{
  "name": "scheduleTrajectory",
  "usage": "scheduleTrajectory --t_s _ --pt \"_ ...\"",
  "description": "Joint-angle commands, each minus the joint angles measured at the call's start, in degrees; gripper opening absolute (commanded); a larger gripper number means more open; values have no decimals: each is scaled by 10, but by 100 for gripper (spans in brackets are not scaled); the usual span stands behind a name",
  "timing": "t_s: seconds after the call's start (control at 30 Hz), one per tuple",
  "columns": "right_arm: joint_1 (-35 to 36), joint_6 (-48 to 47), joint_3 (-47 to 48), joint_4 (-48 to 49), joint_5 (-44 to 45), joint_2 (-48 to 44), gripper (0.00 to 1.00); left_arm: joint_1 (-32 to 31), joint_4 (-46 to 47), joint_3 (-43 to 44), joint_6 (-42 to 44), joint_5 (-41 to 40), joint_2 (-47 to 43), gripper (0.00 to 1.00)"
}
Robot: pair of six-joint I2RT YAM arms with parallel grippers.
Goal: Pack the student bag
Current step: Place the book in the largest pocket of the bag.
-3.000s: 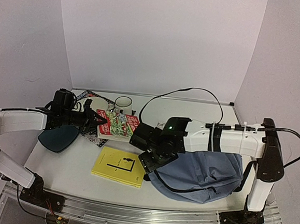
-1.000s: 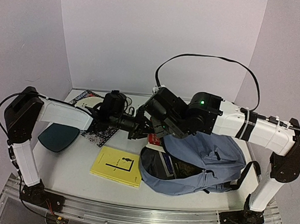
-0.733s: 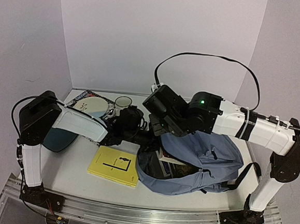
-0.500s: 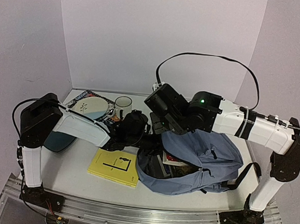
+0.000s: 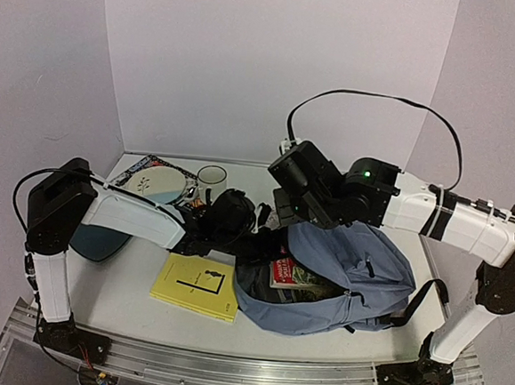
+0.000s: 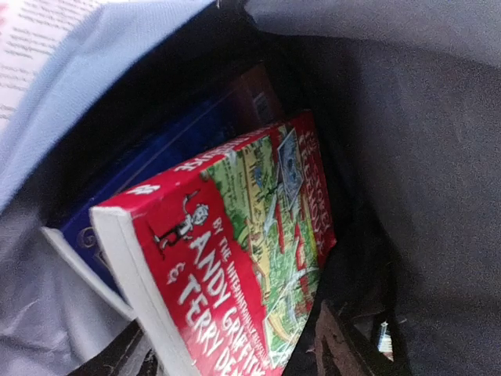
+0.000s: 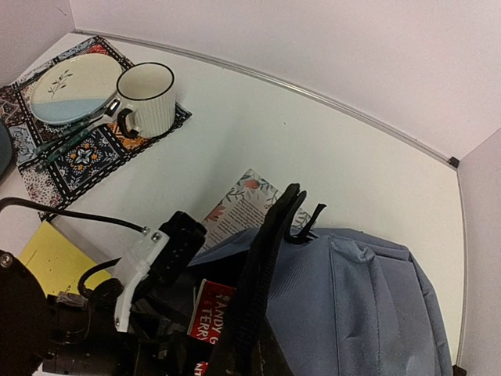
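Pinching the zipper edge of the student bag (image 5: 358,272) with the clenched right end effector (image 7: 288,205), bag lying on the right of the table (image 5: 124,298), mouth leftward. Poking the released, spread left end effector (image 5: 267,247) into that mouth, by a red book (image 6: 250,251) inside.

One student bag (image 5: 358,272), one mug (image 5: 212,182), one plate (image 5: 156,183), one yellow book (image 5: 198,285), one red book (image 5: 289,272).

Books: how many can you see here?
4: a yellow book on the table beside the bag; a red book inside the bag, with a blue book beneath it; a floral booklet behind the bag. More may be hidden inside.
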Motion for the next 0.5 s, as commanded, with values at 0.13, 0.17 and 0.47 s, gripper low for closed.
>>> scheduleTrajectory --t_s 0.13,0.17,0.47 --pt "-4 12 -18 31 33 -44 0 -10 -63 79 109 57 -8 32" --pt "-5 12 -19 30 34 -45 0 -16 -64 95 119 72 3 30" --pt "-14 21 -77 23 57 -84 0 -23 -133 98 171 32 -29 54"
